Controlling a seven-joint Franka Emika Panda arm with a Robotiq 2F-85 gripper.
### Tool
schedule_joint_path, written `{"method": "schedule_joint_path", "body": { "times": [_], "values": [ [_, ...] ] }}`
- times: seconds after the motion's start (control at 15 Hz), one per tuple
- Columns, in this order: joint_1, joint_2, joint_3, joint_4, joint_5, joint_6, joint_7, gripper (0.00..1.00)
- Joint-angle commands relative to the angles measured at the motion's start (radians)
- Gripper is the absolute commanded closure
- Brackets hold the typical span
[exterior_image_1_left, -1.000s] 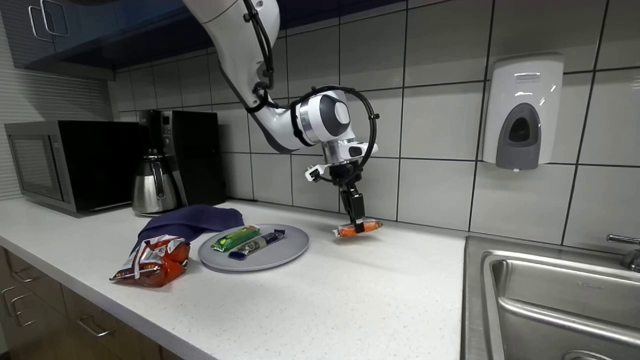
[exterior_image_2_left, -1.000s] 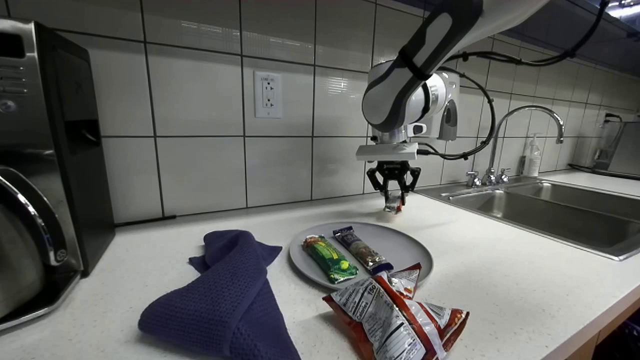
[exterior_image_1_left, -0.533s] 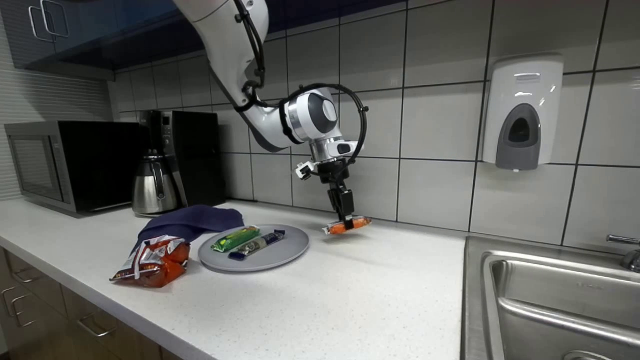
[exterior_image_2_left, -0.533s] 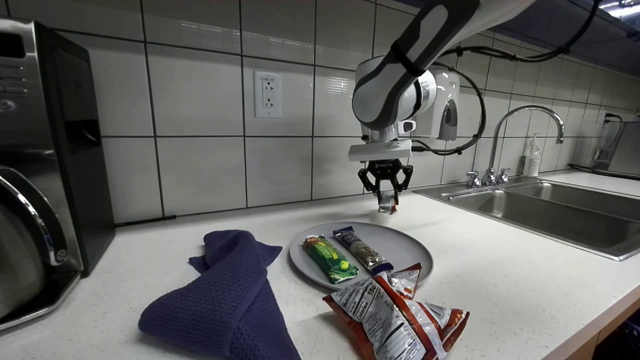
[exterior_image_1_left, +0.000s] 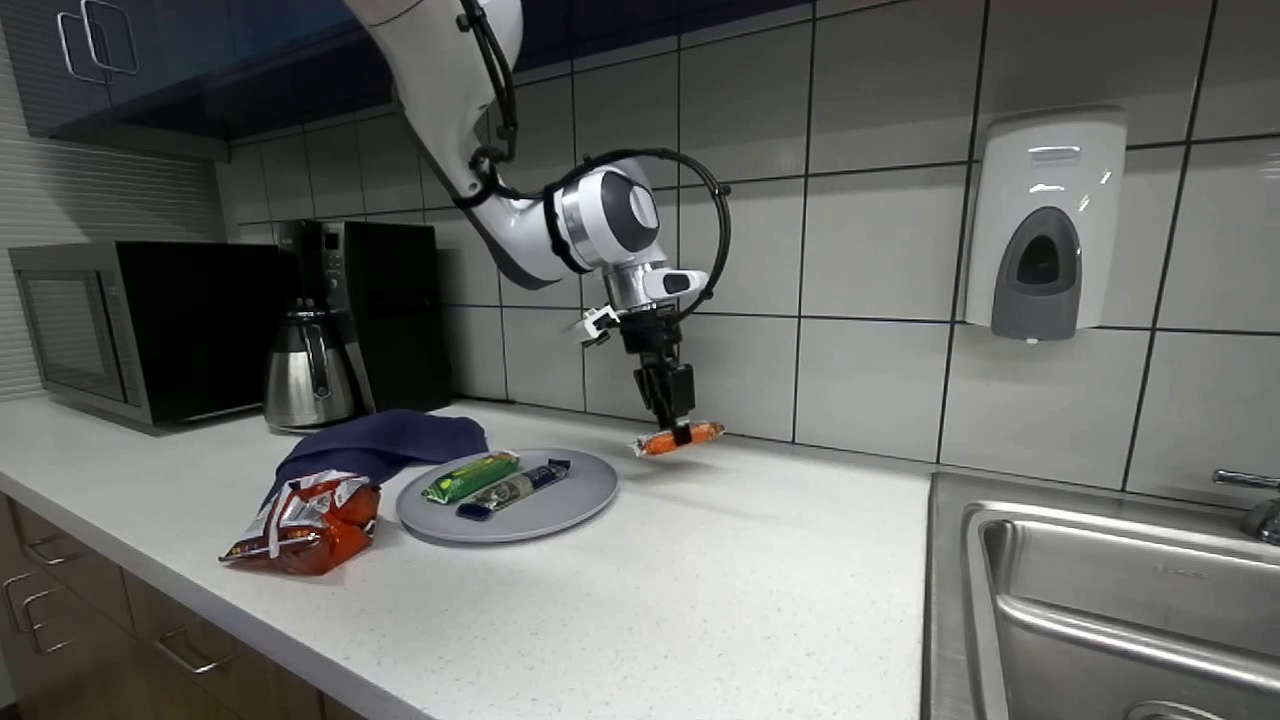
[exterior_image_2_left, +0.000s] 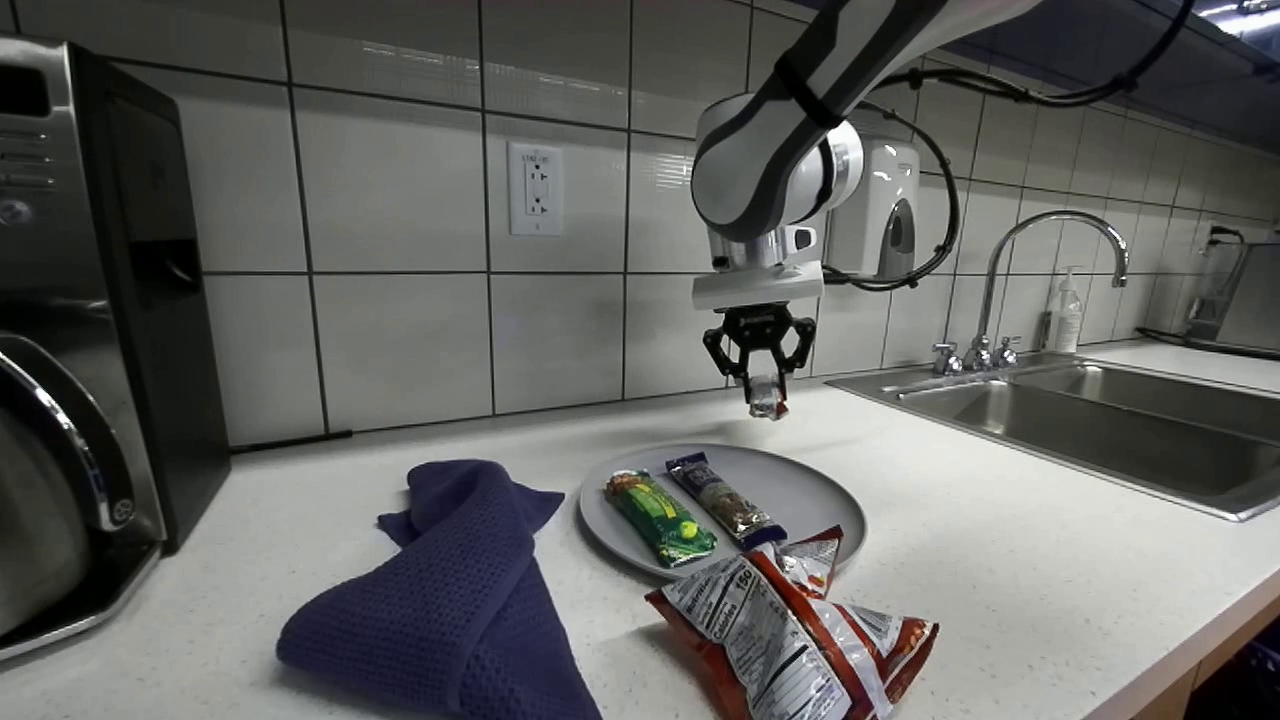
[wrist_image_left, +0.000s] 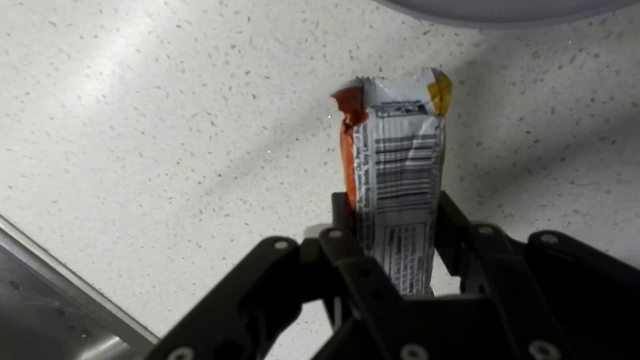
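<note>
My gripper is shut on an orange-wrapped bar, its pads pressing the bar's two long sides. In the wrist view the pale back with a barcode faces the camera, and the bar's near end is hidden by the gripper. In both exterior views the orange bar hangs a little above the counter, beside the grey plate on the wall side. On that plate lie a green-wrapped bar and a dark blue-wrapped bar, side by side.
A red chip bag lies against the plate's front, and a blue cloth is bunched beside it. A steel sink is set into the counter. A carafe, coffee maker and microwave stand at the far end. Tiled wall runs behind.
The gripper has carried the orange bar left in both exterior views, nearer the plate, and slightly higher. The grip stays the same. The plate, the bars on it, the bag and the cloth have not moved.
</note>
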Motion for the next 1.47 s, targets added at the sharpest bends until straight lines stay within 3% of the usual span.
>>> {"method": "schedule_joint_path", "body": {
  "times": [0.0,0.67,1.4],
  "values": [
    [-0.006,-0.036,0.028,-0.02,-0.02,-0.047,-0.072,0.83],
    [0.028,-0.053,0.057,-0.06,-0.032,-0.068,-0.195,0.83],
    [0.045,-0.204,0.071,-0.283,-0.11,-0.021,-0.287,0.83]
  ]
}}
